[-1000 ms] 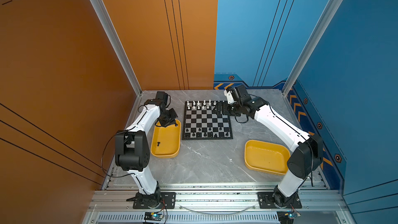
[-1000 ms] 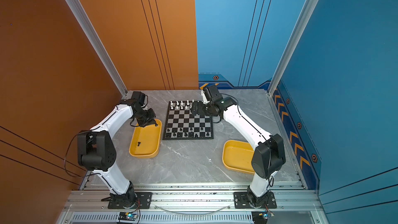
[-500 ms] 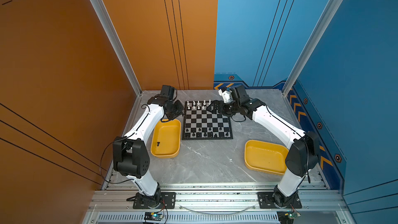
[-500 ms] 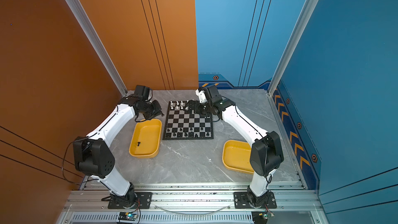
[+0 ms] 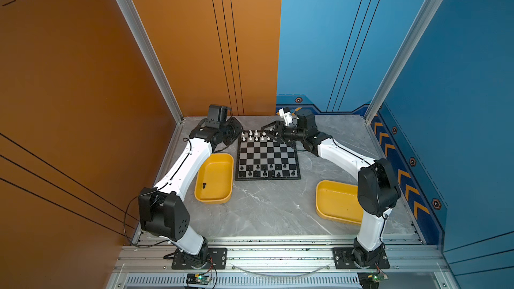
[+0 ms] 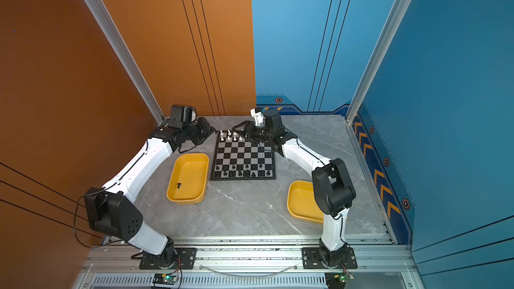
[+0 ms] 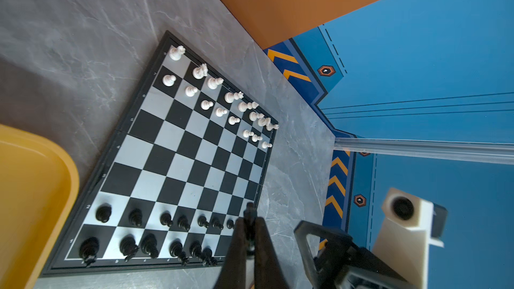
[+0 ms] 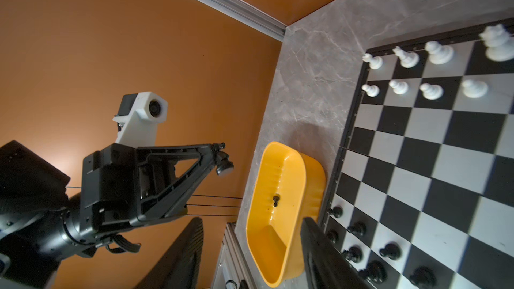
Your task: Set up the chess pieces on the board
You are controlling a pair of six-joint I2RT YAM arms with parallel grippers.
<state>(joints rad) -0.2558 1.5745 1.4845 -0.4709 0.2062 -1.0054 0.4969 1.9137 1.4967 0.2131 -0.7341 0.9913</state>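
Now, black piece (image 8: 224, 168) in left tool (image 8: 218, 152), beside board (image 5: 267, 157) corner

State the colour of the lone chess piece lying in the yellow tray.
Black chess piece; the right wrist view shows it best.

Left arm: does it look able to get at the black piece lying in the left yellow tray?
Probably not yet. Nothing covers the lone black piece in the yellow tray, but the left pincer is shut on a second black piece near the board's far corner and must place that first.
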